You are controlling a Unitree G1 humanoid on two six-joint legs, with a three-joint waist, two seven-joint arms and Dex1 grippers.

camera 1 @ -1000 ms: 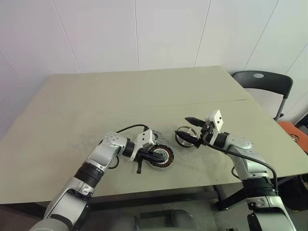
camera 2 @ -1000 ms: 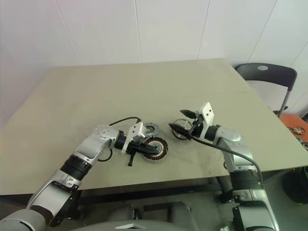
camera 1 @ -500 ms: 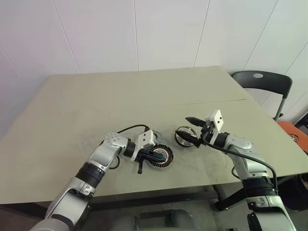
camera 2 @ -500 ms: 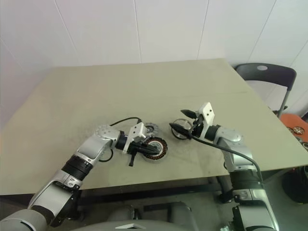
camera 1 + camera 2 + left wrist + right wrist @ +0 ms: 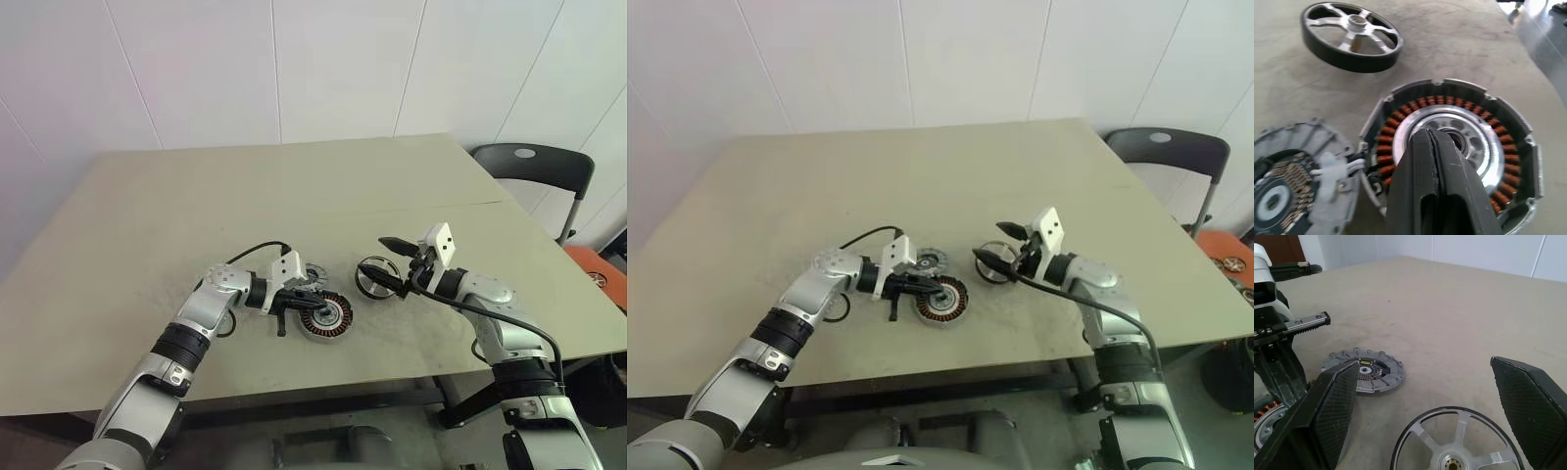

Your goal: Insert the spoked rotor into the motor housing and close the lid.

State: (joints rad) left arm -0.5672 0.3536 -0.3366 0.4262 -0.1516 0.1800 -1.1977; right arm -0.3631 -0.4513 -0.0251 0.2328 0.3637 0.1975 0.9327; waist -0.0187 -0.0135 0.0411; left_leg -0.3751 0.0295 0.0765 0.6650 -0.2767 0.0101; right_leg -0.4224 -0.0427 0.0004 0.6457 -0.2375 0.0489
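Note:
The motor housing (image 5: 1449, 147), with copper windings around a silver hub, lies flat near the table's front edge. My left gripper (image 5: 1430, 136) is shut and empty, its tips over the hub; I cannot tell if they touch it. Just behind the housing lies the lid (image 5: 313, 274), a grey disc with its inner circuit face up (image 5: 1288, 186). To the right, the spoked rotor (image 5: 1459, 448) lies flat on the table. My right gripper (image 5: 374, 258) is open above it, one finger on either side, holding nothing.
The tan table (image 5: 196, 196) stretches far back and to both sides. A seam (image 5: 470, 206) crosses its right part. A dark chair (image 5: 534, 166) stands past the right edge. A black cable (image 5: 257, 253) loops from my left wrist.
My left hand has shifted a little farther from the table's front edge and turned, its shut fingers still over the housing. The right arm, rotor and lid have not moved.

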